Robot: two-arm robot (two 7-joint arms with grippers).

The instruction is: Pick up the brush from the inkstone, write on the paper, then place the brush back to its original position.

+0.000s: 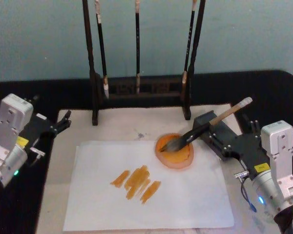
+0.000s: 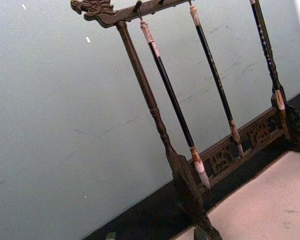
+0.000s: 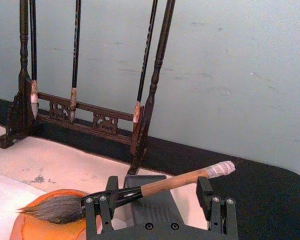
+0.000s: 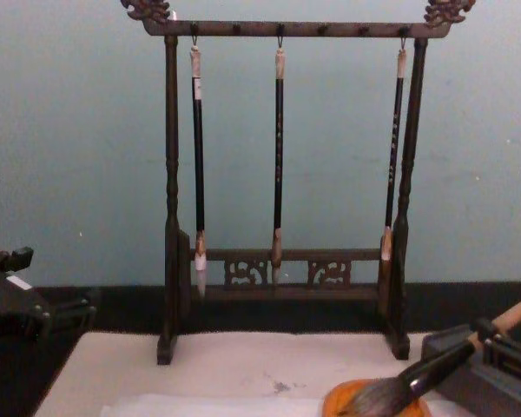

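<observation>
The brush [image 1: 219, 117] lies slanted, its dark hair tuft [image 3: 55, 209] in the round orange inkstone [image 1: 178, 157] and its pale handle propped on a grey block [image 3: 150, 200]. My right gripper [image 1: 232, 132] is open at the block. One finger [image 3: 102, 207] is near the black ferrule and the other [image 3: 217, 205] near the white end cap, neither closed on the handle. The white paper [image 1: 185, 195] lies in front of the dish and carries several orange strokes [image 1: 136, 181]. My left gripper [image 1: 61, 122] stays open at the mat's left edge, away from everything.
A dark wooden rack [image 1: 139, 90] with three thin black hanging brushes [image 4: 278, 156] stands behind the paper. The pale mat [image 1: 117, 126] sits on a black tabletop [image 1: 263, 92], with a blue-grey wall behind.
</observation>
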